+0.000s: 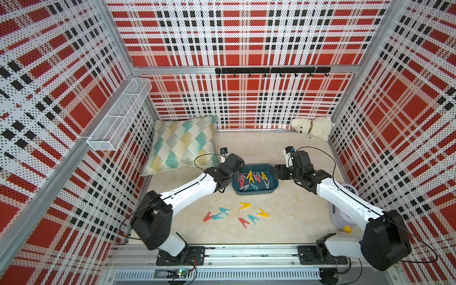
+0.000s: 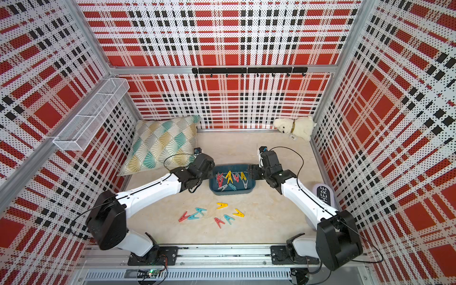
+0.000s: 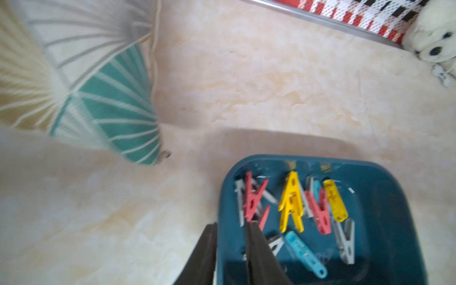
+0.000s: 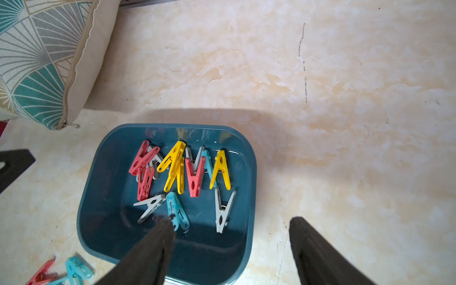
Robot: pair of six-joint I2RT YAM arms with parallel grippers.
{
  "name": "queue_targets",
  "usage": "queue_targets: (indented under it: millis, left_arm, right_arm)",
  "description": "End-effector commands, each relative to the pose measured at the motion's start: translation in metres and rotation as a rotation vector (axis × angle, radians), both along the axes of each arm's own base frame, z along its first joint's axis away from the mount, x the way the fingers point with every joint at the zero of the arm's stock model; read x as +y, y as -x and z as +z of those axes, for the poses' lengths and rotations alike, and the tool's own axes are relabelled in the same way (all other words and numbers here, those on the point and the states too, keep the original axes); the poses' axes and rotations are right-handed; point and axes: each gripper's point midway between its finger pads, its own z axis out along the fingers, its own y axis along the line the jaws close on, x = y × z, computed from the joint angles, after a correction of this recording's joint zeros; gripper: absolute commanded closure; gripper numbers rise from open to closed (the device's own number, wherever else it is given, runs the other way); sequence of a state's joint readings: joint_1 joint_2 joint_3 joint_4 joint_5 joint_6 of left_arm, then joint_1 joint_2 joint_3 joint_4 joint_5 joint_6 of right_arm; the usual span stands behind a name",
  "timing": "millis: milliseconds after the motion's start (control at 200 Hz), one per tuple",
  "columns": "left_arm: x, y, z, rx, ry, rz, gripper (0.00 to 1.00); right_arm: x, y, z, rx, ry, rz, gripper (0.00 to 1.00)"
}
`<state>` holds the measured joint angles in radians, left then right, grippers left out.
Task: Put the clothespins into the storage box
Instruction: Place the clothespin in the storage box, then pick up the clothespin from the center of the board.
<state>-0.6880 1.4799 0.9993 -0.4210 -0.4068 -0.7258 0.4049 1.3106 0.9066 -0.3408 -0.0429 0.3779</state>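
Clothespins [image 3: 291,202] partly behind blurred left claw [image 3: 232,225]

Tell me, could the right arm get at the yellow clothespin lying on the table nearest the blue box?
Probably yes. The right gripper hangs open and empty at the storage box's end, and that yellow clothespin lies alone on bare table in front of the box, with nothing between them.

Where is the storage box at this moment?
In a top view the box sits near the middle of the table, just right of the pillow and behind the loose clothespins.
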Motion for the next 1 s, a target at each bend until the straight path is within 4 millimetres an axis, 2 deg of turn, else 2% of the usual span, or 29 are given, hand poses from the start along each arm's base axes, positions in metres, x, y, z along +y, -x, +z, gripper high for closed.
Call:
queue_targets:
  millis: [0,180,281,486,616,706,857,992]
  left_arm:
    - [0.037,0.027,-0.023,0.053,-0.015,0.083,0.73]
    - [0.056,0.068,-0.061,0.142,0.008,0.108,0.73]
    - [0.063,0.084,-0.081,0.167,-0.006,0.141,0.73]
    - [0.064,0.108,-0.095,0.194,0.005,0.158,0.71]
    - [0.076,0.132,-0.113,0.26,-0.065,0.175,0.71]
    - [0.078,0.14,-0.114,0.27,-0.089,0.177,0.71]
    - [0.08,0.138,-0.101,0.248,-0.102,0.187,0.7]
    - [0.083,0.143,-0.1,0.27,-0.125,0.179,0.69]
  right_arm:
    - [0.003,0.0,0.002,-0.015,0.005,0.016,0.19]
    - [0.006,-0.002,0.0,-0.018,-0.003,0.024,0.19]
    - [0.008,-0.003,-0.003,-0.013,-0.009,0.026,0.19]
    - [0.011,-0.004,-0.006,-0.002,-0.013,0.038,0.19]
    - [0.011,-0.003,-0.005,-0.006,-0.017,0.038,0.19]
    - [0.01,-0.001,-0.006,-0.007,-0.018,0.038,0.19]
    - [0.011,0.0,-0.007,-0.005,-0.022,0.042,0.19]
    - [0.013,0.0,-0.006,-0.006,-0.029,0.05,0.19]
